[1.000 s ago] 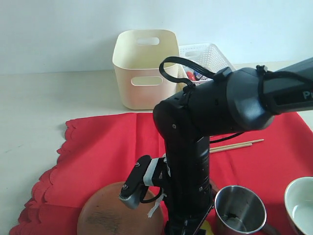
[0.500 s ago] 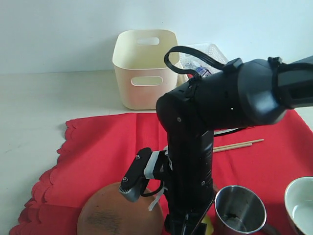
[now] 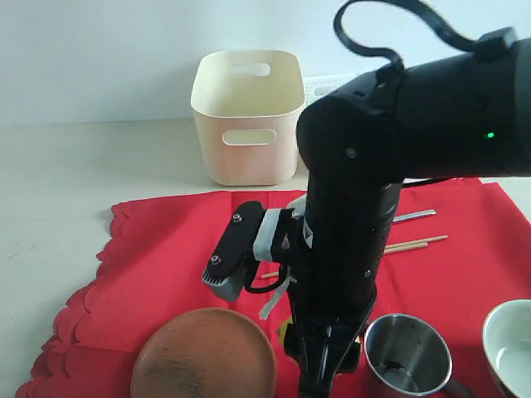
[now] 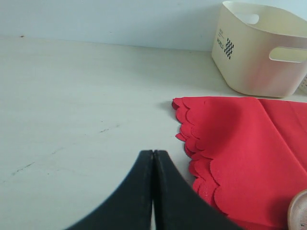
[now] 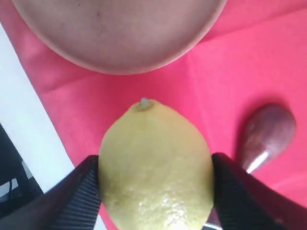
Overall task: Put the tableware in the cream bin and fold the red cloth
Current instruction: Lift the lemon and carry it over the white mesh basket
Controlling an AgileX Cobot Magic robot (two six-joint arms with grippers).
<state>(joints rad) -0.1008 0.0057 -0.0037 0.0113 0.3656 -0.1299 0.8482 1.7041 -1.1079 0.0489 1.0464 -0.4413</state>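
Clamping a lemon [image 5: 156, 158], the right gripper [image 5: 156, 191] hung at bottom centre over the red cloth [image 3: 174, 249]; the left gripper [image 4: 153, 155] was pressed closed, empty. The cream bin [image 3: 249, 162], upper centre, bore an unreadable checkered label [image 4: 229, 47].

On the red cloth [image 3: 174, 240] my right arm [image 3: 365, 191] covers the middle part, and also a part of the chopsticks [image 3: 415, 244] and of the knife [image 3: 413, 216]. At the cloth's near side the picture edge cuts the plate [image 3: 203, 356], the cup [image 3: 406, 352] and the bowl [image 3: 510, 344]. Of the lemon [image 3: 284, 333] only a yellow sliver shows beside my arm.
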